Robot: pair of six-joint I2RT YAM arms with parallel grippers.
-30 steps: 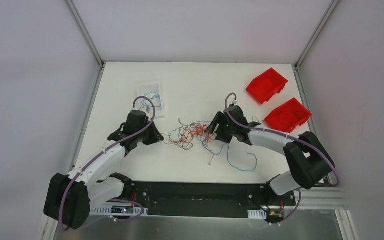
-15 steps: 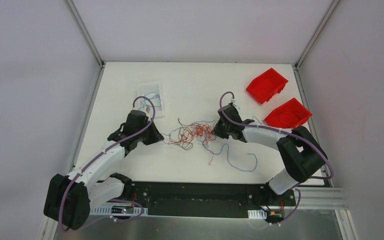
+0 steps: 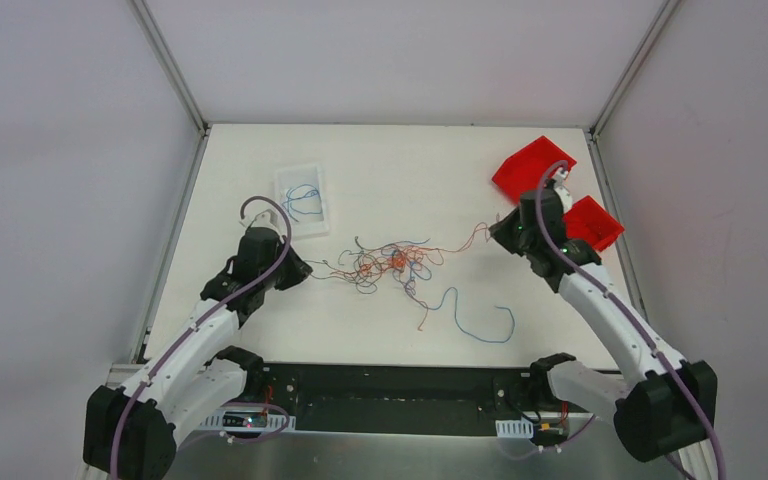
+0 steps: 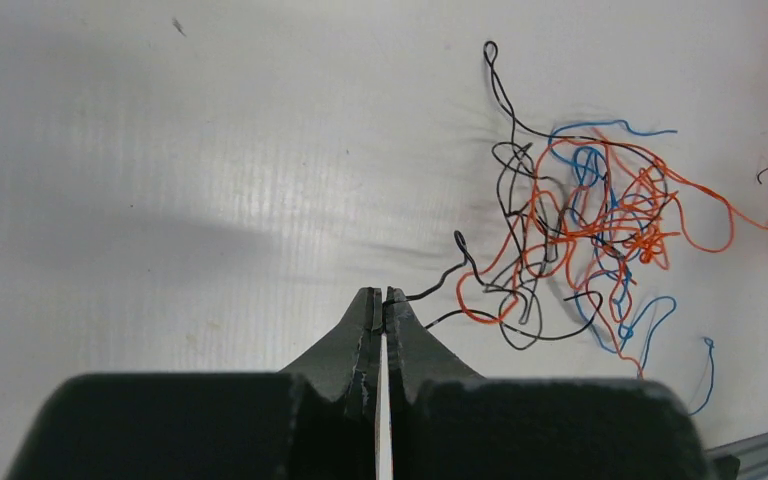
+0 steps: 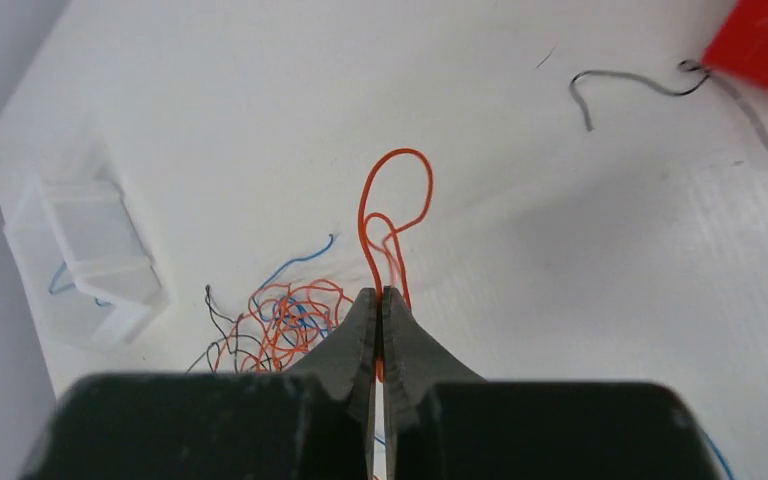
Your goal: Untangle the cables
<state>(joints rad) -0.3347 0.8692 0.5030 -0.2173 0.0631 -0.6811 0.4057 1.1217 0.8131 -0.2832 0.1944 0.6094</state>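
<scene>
Cables [image 3: 392,265] lie tangled on the table [image 3: 380,160] between the arms. We see the left gripper [image 4: 382,300] clamped tight on a black strand [image 4: 438,281] at the heap's edge, the right gripper [image 5: 381,298] pinching an orange strand [image 5: 361,215] stretched toward the red bins [image 3: 520,172].

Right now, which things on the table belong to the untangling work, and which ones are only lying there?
Belong to the job: tangle of wires; orange wire in the right gripper; black wire in the left gripper; loose blue wire.
Lying about: two red bins; clear box, though it holds blue wire.
</scene>
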